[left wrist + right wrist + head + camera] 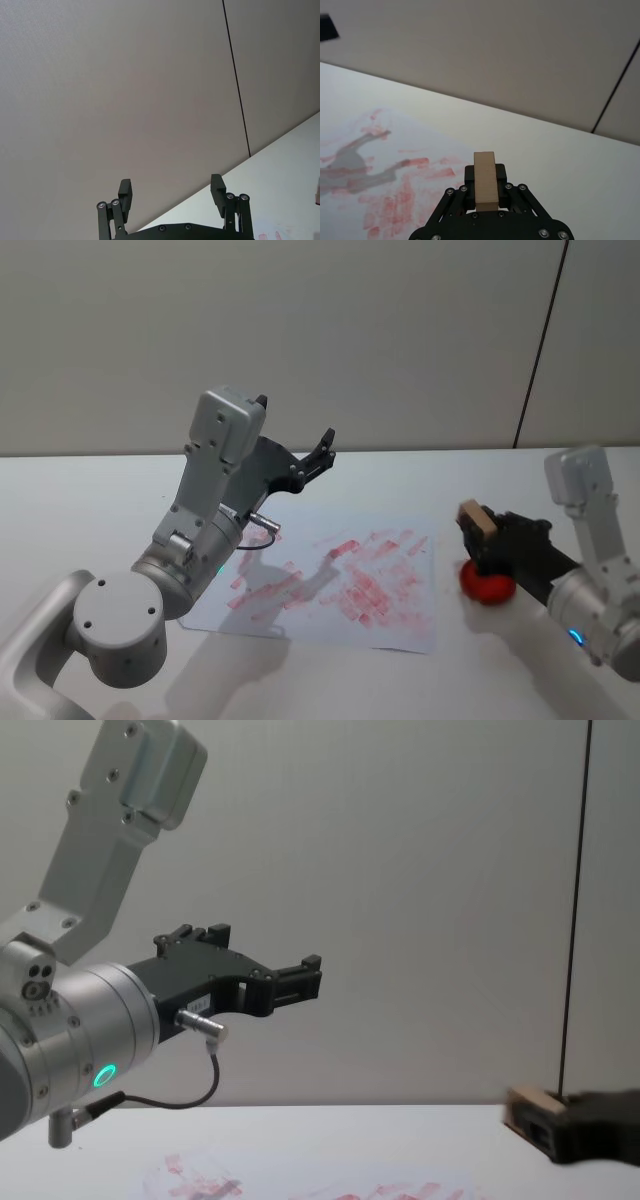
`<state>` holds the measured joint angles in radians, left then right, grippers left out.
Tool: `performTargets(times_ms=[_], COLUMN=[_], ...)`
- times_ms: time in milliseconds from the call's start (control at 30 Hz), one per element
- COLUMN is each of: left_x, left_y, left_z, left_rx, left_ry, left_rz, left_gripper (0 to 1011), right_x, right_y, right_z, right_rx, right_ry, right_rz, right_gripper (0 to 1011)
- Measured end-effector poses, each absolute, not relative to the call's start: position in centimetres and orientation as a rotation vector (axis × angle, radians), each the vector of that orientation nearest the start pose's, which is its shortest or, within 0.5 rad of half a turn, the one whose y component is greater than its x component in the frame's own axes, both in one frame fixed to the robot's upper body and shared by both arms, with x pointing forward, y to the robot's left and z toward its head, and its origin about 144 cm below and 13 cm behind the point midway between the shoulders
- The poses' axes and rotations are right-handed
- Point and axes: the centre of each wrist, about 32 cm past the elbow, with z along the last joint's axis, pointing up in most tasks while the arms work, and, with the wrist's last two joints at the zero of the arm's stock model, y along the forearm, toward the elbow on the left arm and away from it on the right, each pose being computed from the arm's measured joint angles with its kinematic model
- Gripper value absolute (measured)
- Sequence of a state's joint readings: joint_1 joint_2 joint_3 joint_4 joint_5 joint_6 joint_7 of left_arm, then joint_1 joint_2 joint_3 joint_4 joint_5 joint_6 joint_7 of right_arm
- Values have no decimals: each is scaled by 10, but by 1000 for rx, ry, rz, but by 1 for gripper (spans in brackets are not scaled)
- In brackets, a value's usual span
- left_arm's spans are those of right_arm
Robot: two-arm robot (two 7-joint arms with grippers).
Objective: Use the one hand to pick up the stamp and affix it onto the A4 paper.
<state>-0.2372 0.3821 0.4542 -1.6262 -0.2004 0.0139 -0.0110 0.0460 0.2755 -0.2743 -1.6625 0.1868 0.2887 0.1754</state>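
Both fingers of the right gripper (pixel 481 533) were clamped on the stamp (pixel 485 180), and the wooden block stood up past the fingertips. A red ink pad (pixel 487 586) lay on the table (pixel 80 510) just beneath that gripper. The A4 paper (pixel 330 585), smeared with red prints, lay flat near the gripper's left side. Farther left, the left gripper (pixel 322 454) hung raised above the paper, fingers spread apart and holding nothing.

Lab-like room, bare white table (pixel 100 510), plain grey wall (pixel 300 330)
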Motion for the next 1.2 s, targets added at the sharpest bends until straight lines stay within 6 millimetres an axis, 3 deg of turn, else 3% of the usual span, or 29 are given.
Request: performTargets(times_ms=[367, 800, 1200], left_x=[492, 492, 492], left_y=[198, 198, 198], left_z=[1204, 1204, 1204], left_rx=[61, 61, 61], left_ry=[-268, -268, -268], left_rz=[1124, 1124, 1124], left_gripper=[1002, 1001, 1001], right_x=[466, 474, 474], right_y=[-193, -165, -155], right_z=[1177, 1162, 1150], right_rx=[-210, -331, -405], right_ry=[114, 142, 200], right_rz=[-995, -864, -855], right_gripper=[218, 219, 219])
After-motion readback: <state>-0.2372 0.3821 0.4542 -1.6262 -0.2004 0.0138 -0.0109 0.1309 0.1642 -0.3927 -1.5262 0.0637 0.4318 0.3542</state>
